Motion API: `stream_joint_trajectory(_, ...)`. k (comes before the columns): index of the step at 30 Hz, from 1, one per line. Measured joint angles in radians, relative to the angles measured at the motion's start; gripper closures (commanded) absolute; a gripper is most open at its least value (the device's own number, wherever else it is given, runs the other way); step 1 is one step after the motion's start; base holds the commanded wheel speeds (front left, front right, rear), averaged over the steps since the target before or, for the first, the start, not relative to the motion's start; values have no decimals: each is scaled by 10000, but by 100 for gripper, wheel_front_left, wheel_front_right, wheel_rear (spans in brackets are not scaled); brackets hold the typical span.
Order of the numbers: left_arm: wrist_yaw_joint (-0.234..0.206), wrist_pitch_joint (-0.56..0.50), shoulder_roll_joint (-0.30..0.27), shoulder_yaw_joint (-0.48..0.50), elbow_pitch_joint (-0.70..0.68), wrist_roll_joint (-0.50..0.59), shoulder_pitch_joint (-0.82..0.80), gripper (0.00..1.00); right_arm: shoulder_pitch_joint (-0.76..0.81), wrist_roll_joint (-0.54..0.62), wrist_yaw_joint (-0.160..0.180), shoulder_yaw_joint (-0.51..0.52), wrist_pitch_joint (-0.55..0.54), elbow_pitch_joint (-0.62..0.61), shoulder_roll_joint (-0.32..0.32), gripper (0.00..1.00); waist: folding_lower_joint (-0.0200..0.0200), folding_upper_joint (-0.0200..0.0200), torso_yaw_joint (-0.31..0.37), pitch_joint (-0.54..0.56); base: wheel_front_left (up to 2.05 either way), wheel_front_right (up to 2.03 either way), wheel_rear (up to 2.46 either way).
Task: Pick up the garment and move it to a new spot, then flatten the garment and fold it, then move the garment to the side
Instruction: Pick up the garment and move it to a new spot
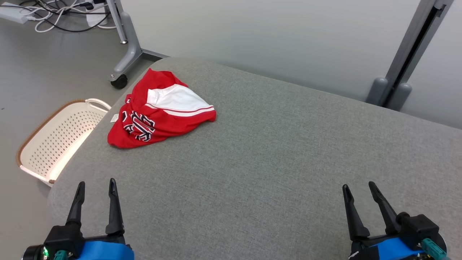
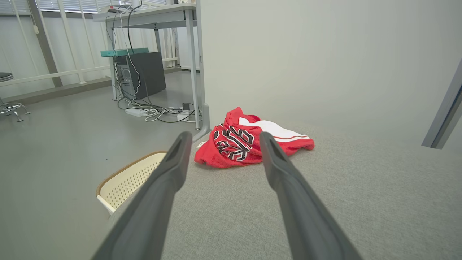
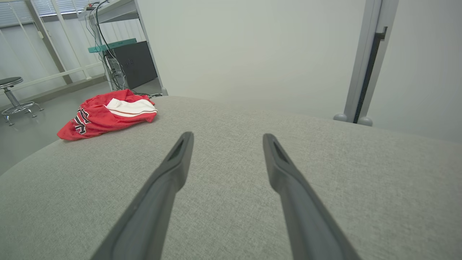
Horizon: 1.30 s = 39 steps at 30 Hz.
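A crumpled red garment [image 1: 158, 112] with a white panel and dark lettering lies at the far left corner of the grey padded table [image 1: 270, 162]. The left wrist view has the garment [image 2: 249, 141] straight ahead, and in the right wrist view the garment [image 3: 108, 113] sits far off to the left. My left gripper [image 1: 96, 185] hovers open over the table's near left edge, well short of the garment. At the near right my right gripper [image 1: 359, 187] is open too, with nothing between its fingers.
A white perforated basket [image 1: 54, 141] stands on the floor off the table's left edge. Beyond the far left corner are a wheeled desk leg [image 1: 124, 54] and loose cables [image 1: 61, 14]. A pale wall and a grey post [image 1: 408, 61] back the table.
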State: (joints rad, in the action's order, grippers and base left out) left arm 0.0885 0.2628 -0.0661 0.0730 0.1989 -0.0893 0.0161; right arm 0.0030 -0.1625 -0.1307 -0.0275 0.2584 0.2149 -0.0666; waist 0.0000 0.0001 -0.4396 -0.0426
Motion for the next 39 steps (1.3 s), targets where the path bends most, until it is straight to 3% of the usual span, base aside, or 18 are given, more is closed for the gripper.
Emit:
stream_joint_trajectory(8,0,0,-6,117,2,0,74,0,-3,12,0,-50,13,35,17,0,0,0,-189,-29,0,0,0)
stream_joint_trajectory(20,-130,0,-4,560,-56,-286,-422,0,-151,67,0,-73,29,-142,-65,0,-1,-2,316,-534,0,0,0)
stream_joint_trajectory(27,-130,0,-426,1191,349,-671,-2058,0,-586,428,0,23,-115,-897,-399,0,0,-1,957,-1447,0,0,0)
stream_joint_trajectory(39,-161,0,-1476,2098,2431,-1108,-5605,0,-1254,1070,0,922,-1137,-3751,-867,0,3,0,2176,-3769,0,0,0)
